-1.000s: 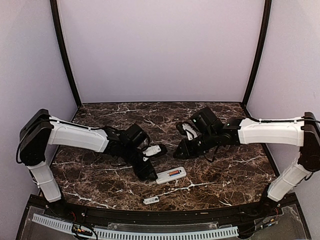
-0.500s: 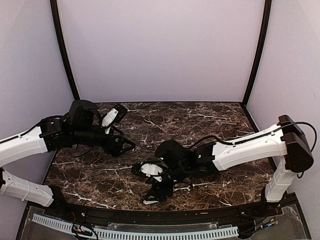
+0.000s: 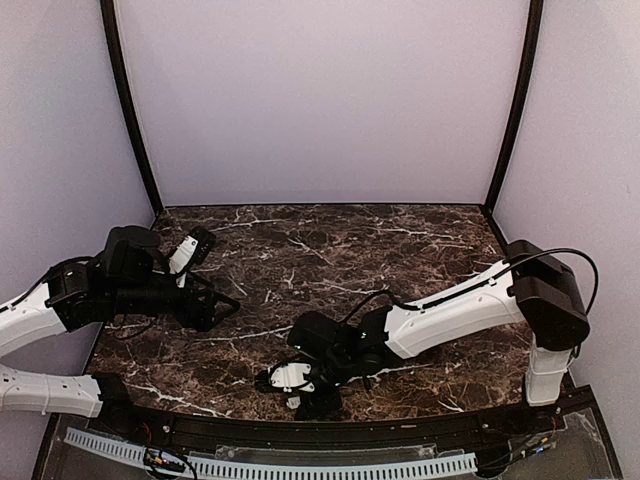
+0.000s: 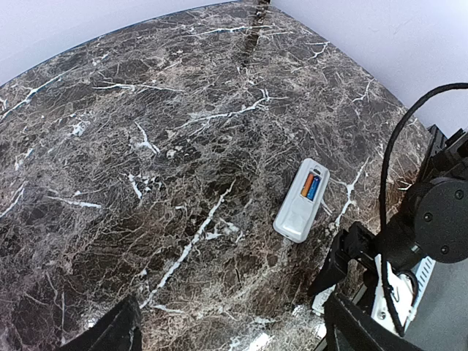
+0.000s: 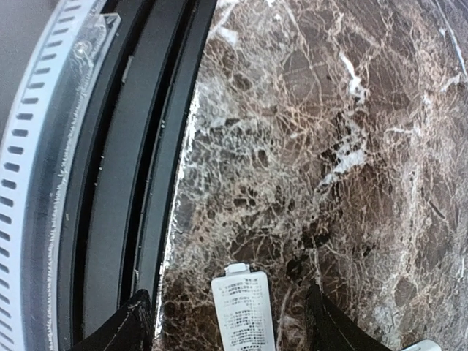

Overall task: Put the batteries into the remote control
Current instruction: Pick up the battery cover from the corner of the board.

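The white remote control (image 4: pixel 300 205) lies back up on the marble table, its compartment open. The orange-red battery (image 4: pixel 308 184) and the blue battery (image 4: pixel 315 188) sit side by side inside it. My left gripper (image 4: pixel 230 322) is open and empty, held high and left of the remote; it also shows in the top view (image 3: pixel 215 305). My right gripper (image 5: pixel 228 307) is open, low over the table's front edge, its fingers either side of the loose white battery cover (image 5: pixel 243 314). In the top view my right arm (image 3: pixel 340 350) hides the remote.
The black front rail (image 5: pixel 146 146) and a white slotted strip (image 5: pixel 44 183) run just beside the cover. A corner of the remote (image 5: pixel 424 345) shows to the right of my right gripper. My right arm's cable (image 4: pixel 387 183) loops near the remote.
My left arm has pulled back from the remote to the far left. My right arm has swung across to the near middle and lowered over the battery cover.
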Available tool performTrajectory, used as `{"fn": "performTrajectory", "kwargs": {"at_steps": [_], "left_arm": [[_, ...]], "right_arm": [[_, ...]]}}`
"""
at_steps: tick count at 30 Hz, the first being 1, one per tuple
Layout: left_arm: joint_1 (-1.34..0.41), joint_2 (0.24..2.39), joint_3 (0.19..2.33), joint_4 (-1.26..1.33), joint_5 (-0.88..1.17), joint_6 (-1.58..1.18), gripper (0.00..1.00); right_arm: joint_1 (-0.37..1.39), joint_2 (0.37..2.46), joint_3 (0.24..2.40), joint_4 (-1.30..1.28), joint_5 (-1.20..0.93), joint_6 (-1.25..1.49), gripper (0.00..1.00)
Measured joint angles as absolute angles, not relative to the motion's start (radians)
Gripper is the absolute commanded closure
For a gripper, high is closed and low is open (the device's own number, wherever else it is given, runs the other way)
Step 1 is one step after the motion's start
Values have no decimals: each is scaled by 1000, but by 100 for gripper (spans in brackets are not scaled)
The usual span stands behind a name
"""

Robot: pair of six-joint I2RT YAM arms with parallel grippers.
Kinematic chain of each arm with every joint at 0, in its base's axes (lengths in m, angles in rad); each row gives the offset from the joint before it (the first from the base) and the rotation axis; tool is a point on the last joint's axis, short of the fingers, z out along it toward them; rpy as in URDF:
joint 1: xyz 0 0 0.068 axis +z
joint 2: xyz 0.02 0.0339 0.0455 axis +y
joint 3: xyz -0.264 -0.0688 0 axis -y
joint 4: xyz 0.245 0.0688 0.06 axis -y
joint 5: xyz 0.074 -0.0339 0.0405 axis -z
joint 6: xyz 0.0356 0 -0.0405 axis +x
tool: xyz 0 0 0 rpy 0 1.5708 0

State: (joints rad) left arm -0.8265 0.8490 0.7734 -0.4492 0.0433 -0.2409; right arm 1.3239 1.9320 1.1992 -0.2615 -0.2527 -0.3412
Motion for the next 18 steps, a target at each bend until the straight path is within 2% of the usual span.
{"fn": "performTrajectory", "kwargs": {"at_steps": [4, 12, 14, 18], "left_arm": [[-826, 817, 767, -461, 41, -253, 15], [-826, 814, 766, -469, 41, -256, 15], [-826, 813, 766, -470, 41, -256, 15], [-826, 809, 766, -479, 39, -255, 15]], "right_arm": [[1324, 1975, 1213, -264, -227, -358, 39], [1324, 1986, 1231, -266, -197, -341, 57], [1324, 1987, 1234, -271, -186, -335, 64], [1324, 1987, 1234, -274, -181, -330, 69]]}}
